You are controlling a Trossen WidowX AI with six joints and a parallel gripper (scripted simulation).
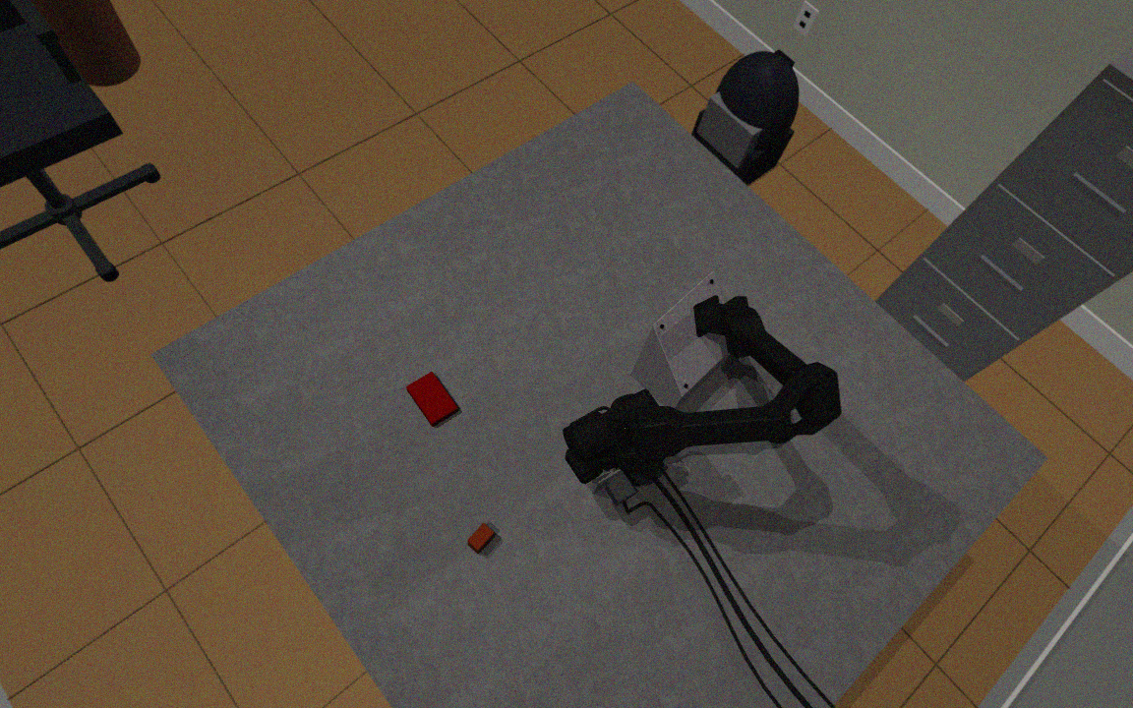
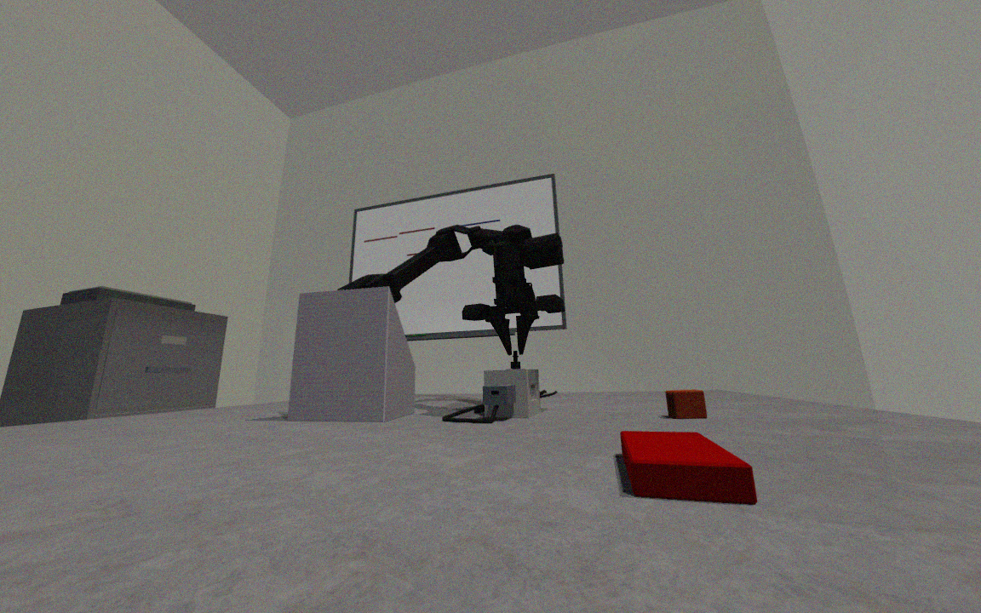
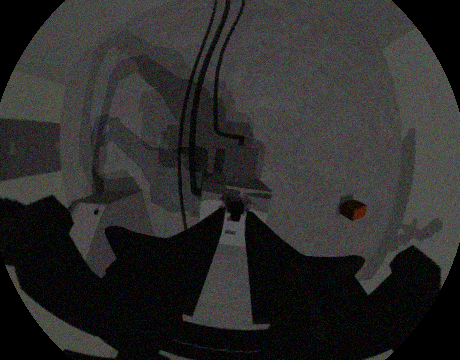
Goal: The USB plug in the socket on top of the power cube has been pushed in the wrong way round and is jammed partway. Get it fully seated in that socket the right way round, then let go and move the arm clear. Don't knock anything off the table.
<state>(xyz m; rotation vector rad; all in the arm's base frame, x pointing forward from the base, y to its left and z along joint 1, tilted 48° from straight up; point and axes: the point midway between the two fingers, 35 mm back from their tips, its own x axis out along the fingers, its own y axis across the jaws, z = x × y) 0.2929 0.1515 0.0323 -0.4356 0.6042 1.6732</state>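
Observation:
The white power cube (image 2: 504,378) (image 3: 210,207) stands on the grey table (image 1: 332,334) (image 2: 288,518). The black USB plug (image 2: 514,364) (image 3: 235,211) stands upright in the cube's top; its orientation and exact depth cannot be told. My gripper (image 2: 515,353) is open by a small gap, pointing straight down. Its fingertips are apart on both sides of the plug's thin upper end, just above the plug's wider body. In the wrist view the plug shows between the two dark fingers. In the top view the arm hides the plug and fingers.
A grey adapter block (image 1: 620,487) (image 2: 497,401) with a cable sits against the cube. Black cables (image 1: 702,563) (image 3: 195,115) run off from there. A pale slanted box (image 1: 654,361) (image 2: 341,354) stands beside the arm. A red block (image 1: 432,398) (image 2: 685,466) and an orange block (image 1: 482,538) (image 2: 685,403) (image 3: 353,210) lie apart.

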